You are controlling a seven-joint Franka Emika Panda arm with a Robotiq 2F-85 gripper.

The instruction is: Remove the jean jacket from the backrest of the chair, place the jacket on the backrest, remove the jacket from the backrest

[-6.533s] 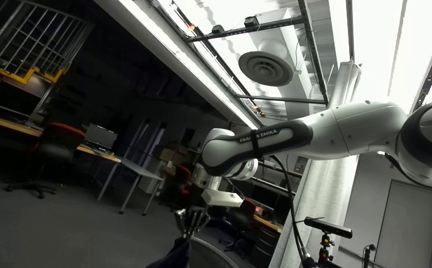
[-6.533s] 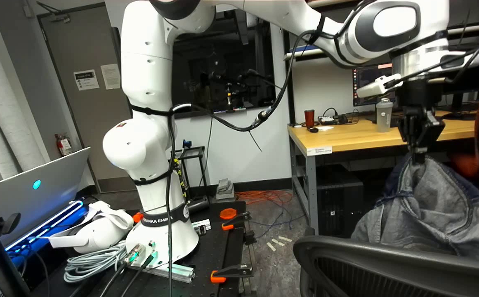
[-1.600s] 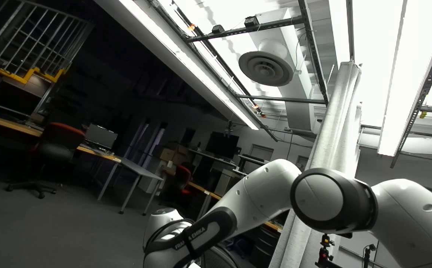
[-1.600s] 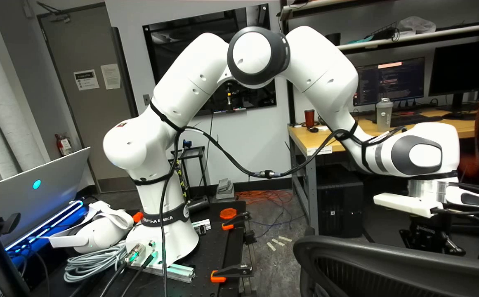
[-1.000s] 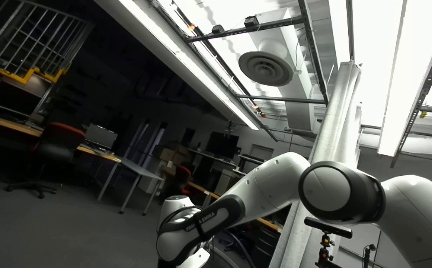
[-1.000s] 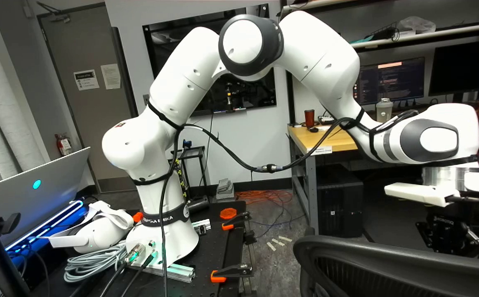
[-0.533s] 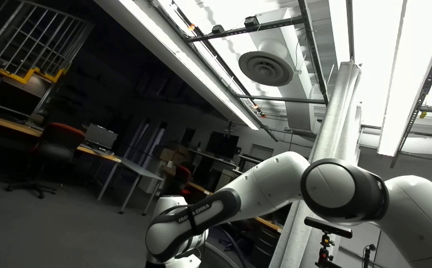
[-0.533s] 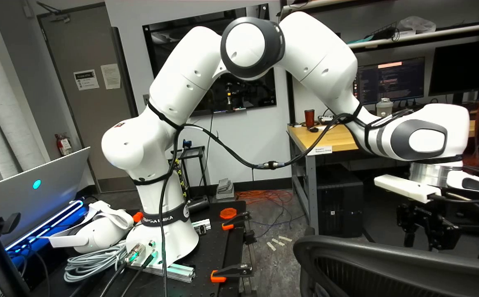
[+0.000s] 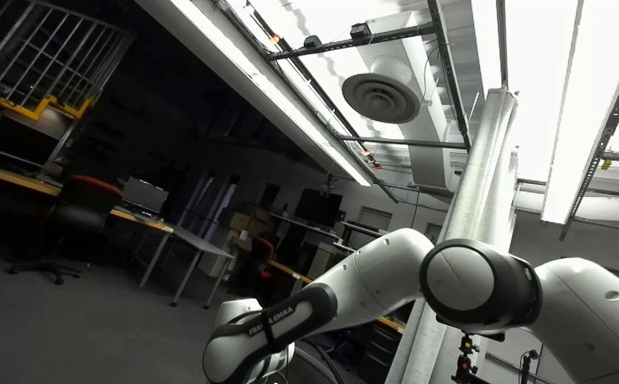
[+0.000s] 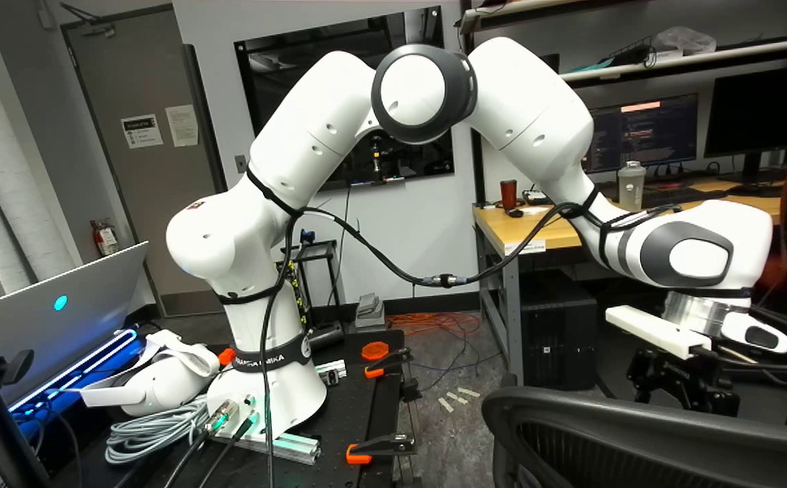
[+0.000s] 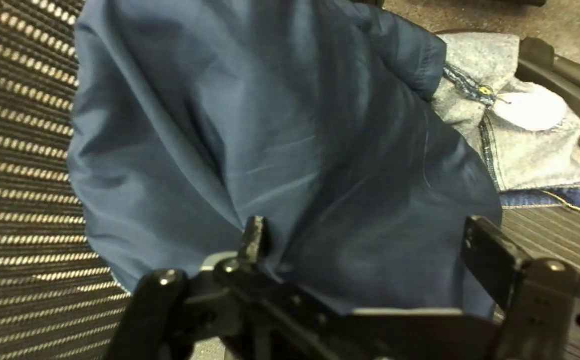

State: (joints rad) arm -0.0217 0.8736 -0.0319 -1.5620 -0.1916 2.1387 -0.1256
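Hanging over the jean jacket (image 11: 280, 125), the gripper (image 11: 365, 235) gapes wide.

Robotics lab. A Franka Emika arm (image 10: 410, 95), in both exterior views, is mounted on a perforated black baseplate (image 10: 349, 410) with orange-tipped clamps (image 10: 386, 444) at its edge. White VR headset (image 10: 165, 381) and laptop (image 10: 54, 332) sit near it; monitors (image 10: 762, 115) stand on a wood-topped workbench (image 10: 557, 232). In an exterior view: further desks (image 9: 141, 218), a swivel chair (image 9: 82, 208), exposed ceiling ductwork (image 9: 427, 165).

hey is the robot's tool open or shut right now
Open: in the wrist view, the tool has its fingers wide apart, with the jean jacket showing in the gap.
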